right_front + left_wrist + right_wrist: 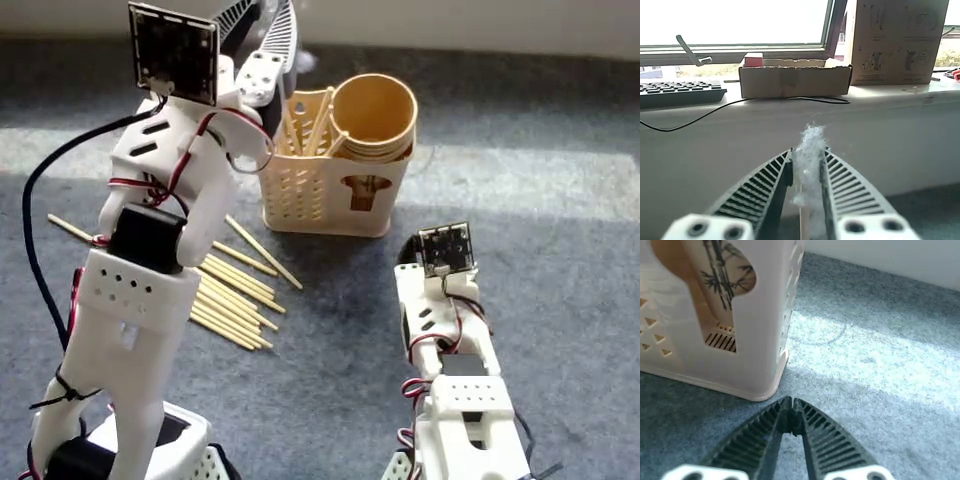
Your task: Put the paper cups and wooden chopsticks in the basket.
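Observation:
A cream plastic basket (300, 195) stands on the grey carpet, with stacked paper cups (375, 115) and several wooden chopsticks (305, 125) inside it. More chopsticks (235, 290) lie loose on the carpet by the left arm's base. My left gripper (268, 32) is raised behind the basket's far left corner. In the left wrist view this gripper (806, 157) is partly open around a wad of white fluff (810, 145), and a thin pale stick (802, 222) shows lower between the fingers. My right gripper (791, 415) is shut and empty, low over the carpet near the basket's corner (767, 385).
A white wall runs behind the basket, topped by a sill that holds a cardboard box (795, 80), a keyboard (680, 91) and a black cable (715, 112). Open carpet lies to the right of the basket (520, 200). The right arm's body (450, 330) sits at the lower right.

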### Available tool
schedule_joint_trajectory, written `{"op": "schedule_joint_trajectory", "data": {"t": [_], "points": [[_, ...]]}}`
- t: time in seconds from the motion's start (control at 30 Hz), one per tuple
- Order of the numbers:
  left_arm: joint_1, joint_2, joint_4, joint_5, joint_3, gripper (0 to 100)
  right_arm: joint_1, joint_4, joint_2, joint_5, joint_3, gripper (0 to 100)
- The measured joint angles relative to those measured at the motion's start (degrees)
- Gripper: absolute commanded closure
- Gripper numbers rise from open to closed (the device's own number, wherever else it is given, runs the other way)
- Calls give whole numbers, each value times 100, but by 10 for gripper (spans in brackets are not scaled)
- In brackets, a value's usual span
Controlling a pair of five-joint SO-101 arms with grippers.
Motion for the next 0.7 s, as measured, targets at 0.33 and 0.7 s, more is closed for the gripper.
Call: {"op": "schedule_joint_trajectory", "data": {"t": [0.33, 0.7], "points": [[-9, 0, 325, 0, -237, 877, 0, 0, 0, 0, 0, 975], [0, 44, 642, 0, -448, 810, 0, 0, 0, 0, 0, 975]]}}
